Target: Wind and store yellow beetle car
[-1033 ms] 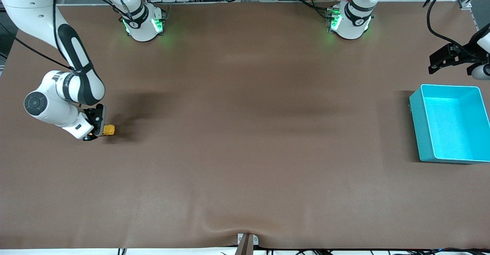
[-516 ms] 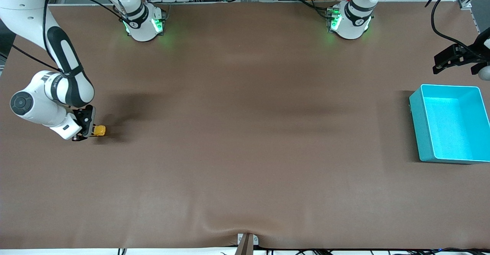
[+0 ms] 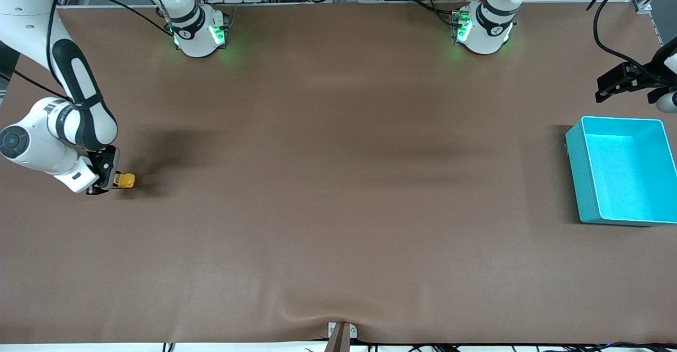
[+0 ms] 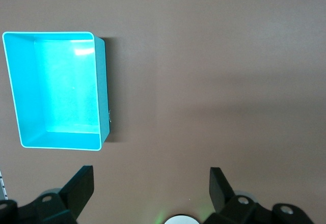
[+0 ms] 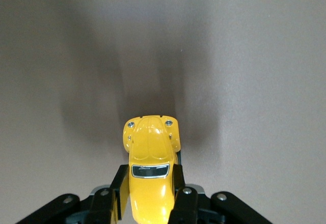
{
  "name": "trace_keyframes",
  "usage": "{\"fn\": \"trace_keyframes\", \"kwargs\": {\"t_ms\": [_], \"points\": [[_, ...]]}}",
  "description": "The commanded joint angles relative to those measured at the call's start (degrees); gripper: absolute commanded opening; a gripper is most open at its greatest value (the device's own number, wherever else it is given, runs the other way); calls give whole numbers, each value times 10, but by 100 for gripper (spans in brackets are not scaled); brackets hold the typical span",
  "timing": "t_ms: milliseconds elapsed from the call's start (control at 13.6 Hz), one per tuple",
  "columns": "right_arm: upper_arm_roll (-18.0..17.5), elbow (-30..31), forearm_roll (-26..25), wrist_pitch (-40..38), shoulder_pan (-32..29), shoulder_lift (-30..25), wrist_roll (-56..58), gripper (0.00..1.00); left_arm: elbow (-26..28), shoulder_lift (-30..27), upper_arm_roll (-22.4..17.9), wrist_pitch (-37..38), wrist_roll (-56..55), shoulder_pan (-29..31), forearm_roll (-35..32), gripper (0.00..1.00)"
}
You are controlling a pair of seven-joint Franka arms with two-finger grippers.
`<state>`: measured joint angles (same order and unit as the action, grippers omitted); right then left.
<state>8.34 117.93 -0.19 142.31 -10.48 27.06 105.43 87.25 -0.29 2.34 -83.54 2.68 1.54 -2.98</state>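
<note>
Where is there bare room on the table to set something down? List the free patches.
The brown table is bare between the yellow beetle car, held in the shut right gripper at the right arm's end, and the teal bin at the left arm's end. The bin itself is empty. The open left gripper waits above it.

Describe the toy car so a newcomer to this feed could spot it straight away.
Start at the brown table and go to the right arm's end. There the right gripper is shut on a tiny glossy yellow beetle-shaped toy car. It is the only yellow thing on the table, far from the teal plastic bin.
</note>
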Motion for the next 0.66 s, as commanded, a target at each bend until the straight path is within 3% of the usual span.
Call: {"fn": "trace_keyframes", "kwargs": {"t_ms": [0,590], "points": [[-6,-26,-2,7,-28,39,28,36,2,-2,3,5,7,1,-11,100],[-6,-47,-1,5,-56,51,52,37,2,-2,2,4,7,2,-4,100]]}}
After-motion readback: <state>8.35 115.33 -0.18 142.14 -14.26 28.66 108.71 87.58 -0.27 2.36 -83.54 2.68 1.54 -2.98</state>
